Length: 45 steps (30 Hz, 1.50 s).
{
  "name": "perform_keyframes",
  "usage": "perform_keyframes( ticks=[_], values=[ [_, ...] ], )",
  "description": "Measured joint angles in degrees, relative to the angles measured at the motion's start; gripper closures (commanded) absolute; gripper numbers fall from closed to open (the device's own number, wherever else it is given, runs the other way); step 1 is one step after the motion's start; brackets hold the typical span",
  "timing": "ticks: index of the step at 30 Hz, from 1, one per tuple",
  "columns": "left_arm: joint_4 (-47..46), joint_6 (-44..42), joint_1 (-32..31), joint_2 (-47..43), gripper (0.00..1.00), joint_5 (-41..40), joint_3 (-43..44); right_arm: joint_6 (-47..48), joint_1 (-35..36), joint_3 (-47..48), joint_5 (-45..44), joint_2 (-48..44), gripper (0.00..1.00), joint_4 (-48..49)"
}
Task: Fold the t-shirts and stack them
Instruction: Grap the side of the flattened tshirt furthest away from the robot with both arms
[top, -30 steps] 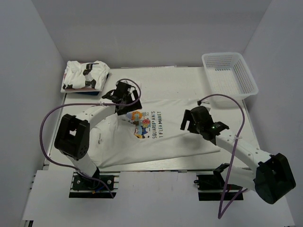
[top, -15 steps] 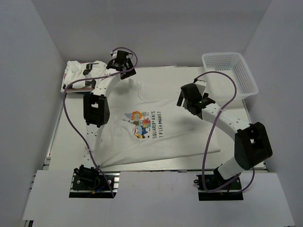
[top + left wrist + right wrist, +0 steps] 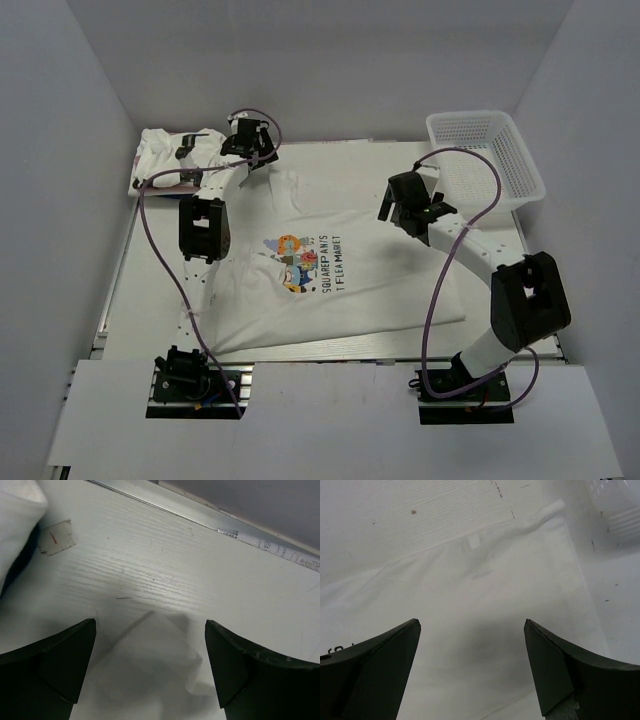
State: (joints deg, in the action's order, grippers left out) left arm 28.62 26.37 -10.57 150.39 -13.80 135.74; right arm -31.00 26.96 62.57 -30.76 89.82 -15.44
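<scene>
1. Printed shirt (image 3: 340, 300): spread flat on the tabletop (image 3: 150, 290), print up, side edge towards the arm bases, hem towards the right. I judge it light, limp and not fragile. It should drape and drag in wrinkles rather than move as a sheet. I would pinch it at both far corners together, taking the cloth edge and not the middle.
2. Left hand (image 3: 150, 630): fingers wide apart and holding nothing, poised over the printed shirt's far-left corner, where a small point of cloth lies on the board.
3. Right hand (image 3: 471, 625): fingers wide apart and holding nothing, over the printed shirt's far-right part, close to a seam.
4. Folded shirts (image 3: 180, 160): a stack beyond the printed shirt's far-left corner, resting on something dark that I cannot identify.
5. Basket (image 3: 520, 165): white mesh, beyond the printed shirt's far-right corner.
6. Tabletop: white, matt and grained; I expect cloth to cling slightly.
7. Walls (image 3: 320, 70): plain white, left, right and beyond the printed shirt.
</scene>
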Motion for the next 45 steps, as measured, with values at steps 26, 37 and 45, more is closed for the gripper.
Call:
perform_keyframes(
  ticks=[26,37,45],
  values=[
    [-11.8,-7.0,-0.1,-6.3,1.00,-0.1,-16.4,-3.1,-7.1,36.2,-0.5,32.9,0.10,-11.6],
    [-16.3,-10.1,-0.4,-16.8,1.00,-0.6,-27.1,-4.3,-9.0,45.3,-2.3,41.7,0.10,-22.9],
    [-21.7,-10.9,-1.0,-24.5,1.00,-0.1,-37.2,-4.9,-9.6,45.3,-2.7,42.4,0.20,-25.2]
  ],
)
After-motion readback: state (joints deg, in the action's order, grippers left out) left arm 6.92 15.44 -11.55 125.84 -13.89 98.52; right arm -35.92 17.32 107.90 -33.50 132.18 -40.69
